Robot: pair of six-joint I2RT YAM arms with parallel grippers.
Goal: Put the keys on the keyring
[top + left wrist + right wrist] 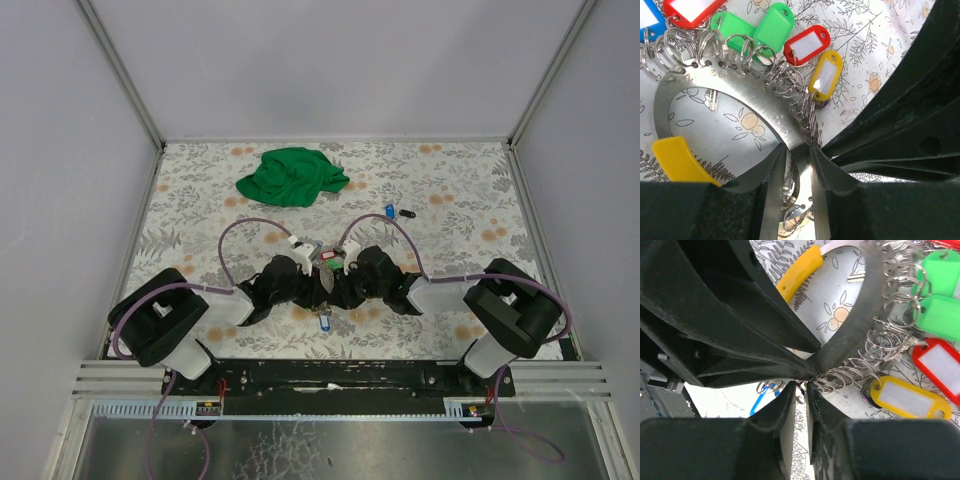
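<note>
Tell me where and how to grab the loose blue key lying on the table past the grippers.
Take the blue key by its plastic head, probably from straight above: it lies flat on the table, so no edge offers itself sideways. Close the fingers near-to-far, since a black piece sits close on its right.

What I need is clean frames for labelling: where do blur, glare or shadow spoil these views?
Top external: evenly lit, but the keys show only as specks. Left wrist: the keyring gleams brightly, and the camera's own near fingers look soft. Right wrist: the keyring's band lies in shadow, the keys are sharp, and the near fingers look soft.
</note>
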